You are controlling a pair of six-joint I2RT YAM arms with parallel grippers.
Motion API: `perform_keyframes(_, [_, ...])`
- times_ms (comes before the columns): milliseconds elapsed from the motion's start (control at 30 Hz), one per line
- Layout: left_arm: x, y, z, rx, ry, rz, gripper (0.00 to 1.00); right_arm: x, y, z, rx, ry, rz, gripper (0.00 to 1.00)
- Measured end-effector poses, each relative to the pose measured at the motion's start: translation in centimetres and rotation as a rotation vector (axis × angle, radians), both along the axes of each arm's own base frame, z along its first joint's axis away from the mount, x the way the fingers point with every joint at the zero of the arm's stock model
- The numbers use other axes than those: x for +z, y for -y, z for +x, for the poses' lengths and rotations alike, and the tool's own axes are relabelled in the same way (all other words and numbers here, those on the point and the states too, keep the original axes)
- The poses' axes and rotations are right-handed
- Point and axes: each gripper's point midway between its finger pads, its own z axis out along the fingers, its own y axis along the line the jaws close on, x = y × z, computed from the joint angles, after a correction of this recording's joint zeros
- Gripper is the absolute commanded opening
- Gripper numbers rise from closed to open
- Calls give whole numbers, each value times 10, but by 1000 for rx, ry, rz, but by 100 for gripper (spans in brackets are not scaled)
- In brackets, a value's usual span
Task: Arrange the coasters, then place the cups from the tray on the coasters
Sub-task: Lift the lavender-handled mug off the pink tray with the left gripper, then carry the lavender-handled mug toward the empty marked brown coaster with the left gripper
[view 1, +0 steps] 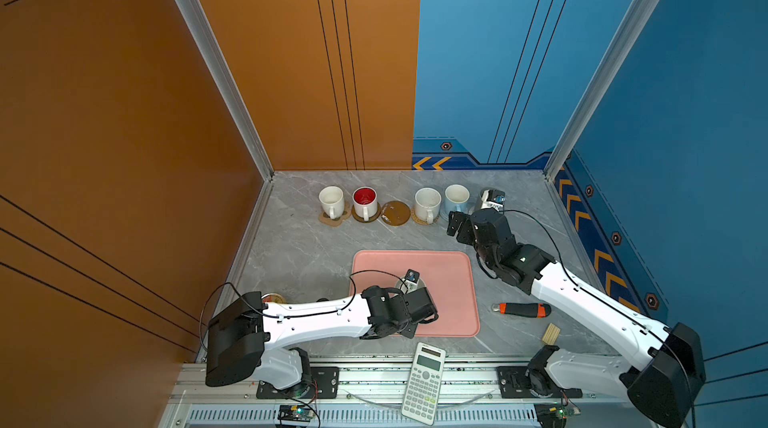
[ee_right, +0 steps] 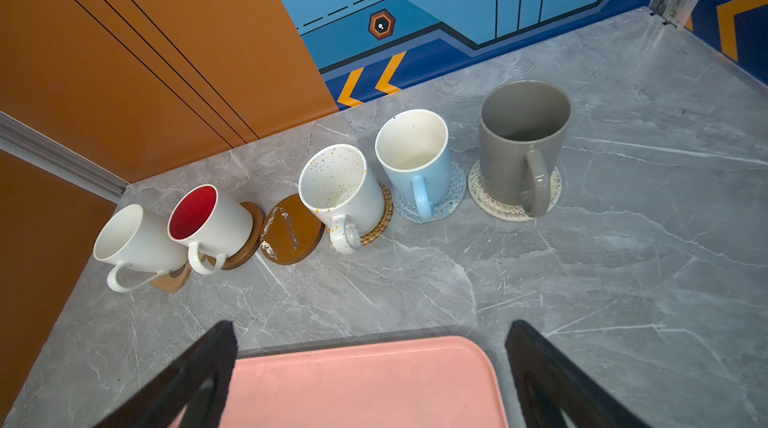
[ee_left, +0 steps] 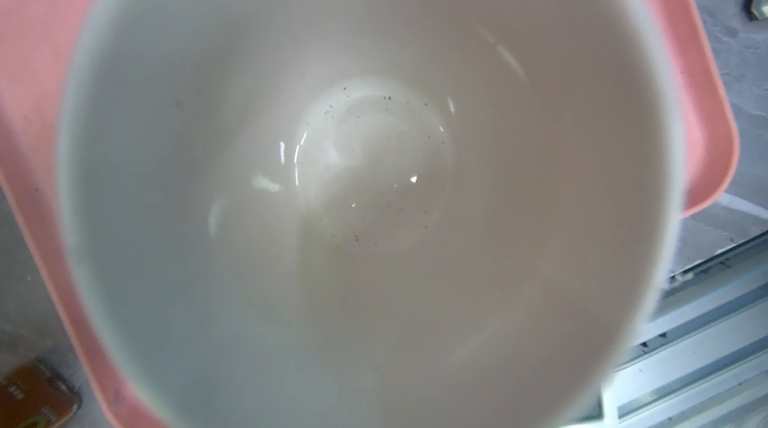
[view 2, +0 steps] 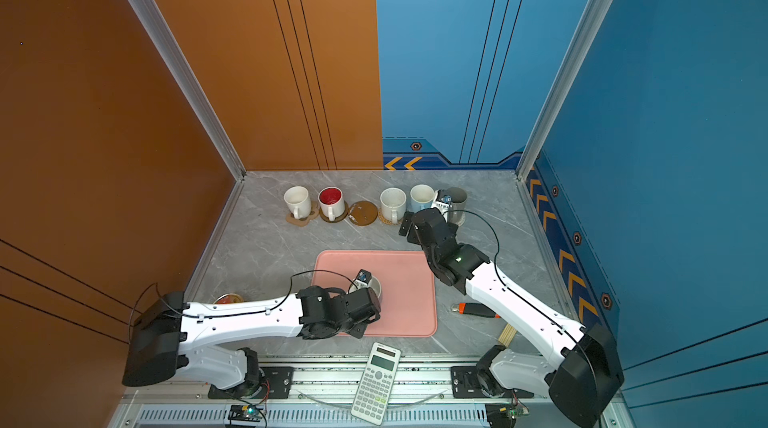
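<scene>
Where the cups stand: five in a row across the upper middle of both top views, each on a mat; the sixth on the tray.
Row, left to right in top views: white mug [ee_right: 133, 239] on tan paw-shaped coaster [ee_right: 172, 280]; white mug with red inside [ee_right: 212, 218] on brown disc coaster [ee_right: 251, 235]; bare brown disc [ee_right: 293, 230] with white scuffs; speckled cream mug [ee_right: 340, 189] on woven rattan coaster [ee_right: 380, 218]; light blue mug [ee_right: 415, 156] on grey-blue knitted coaster [ee_right: 451, 193]; grey mug [ee_right: 521, 135] on whitish woven coaster [ee_right: 494, 201].
Tray: large flat pink tray [view 1: 449, 280], centre of both top views, below the row and apart from it.
Sixth cup: pale mug [view 2: 375, 285] with whitish inside, upright on the left half of the pink tray; fills the left wrist view, dark specks at its bottom; outside colour unclear.
Left gripper [view 1: 417, 305]: right over the pale mug, wrist camera looking straight in; fingers hidden, cannot tell how wide they are or whether they hold the mug.
Right gripper [ee_right: 372, 324]: fingers spread wide, nothing between them; hangs just below the light blue mug in top views, above the tray's upper right corner.
Clutter: white calculator [view 1: 424, 382] bottom centre on the rail; orange-and-black handled tool [view 1: 521, 309] right of tray; small wooden block [view 1: 550, 334] below it; round tin [view 1: 274, 298] lower left, mostly behind the left arm.
</scene>
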Motion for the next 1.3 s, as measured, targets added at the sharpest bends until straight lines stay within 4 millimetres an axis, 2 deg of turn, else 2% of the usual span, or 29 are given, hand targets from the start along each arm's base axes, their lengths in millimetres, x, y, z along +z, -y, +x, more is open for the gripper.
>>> perform_keyframes(133, [1,-4,6,4,8,6,0,-1,1,0,1,-5,-2,99])
perform_keyframes(400, [5,-19,33,58,23,22,0,-3,2,0,-1,-12,-5,99])
perform_keyframes(933, [58,-29,109,131,126,-32,0,-4,7,3,-6,-20,1,99])
perform_keyframes(1300, [57,-28,153,132,107,-6,0,-5,8,2,4,-29,4,100])
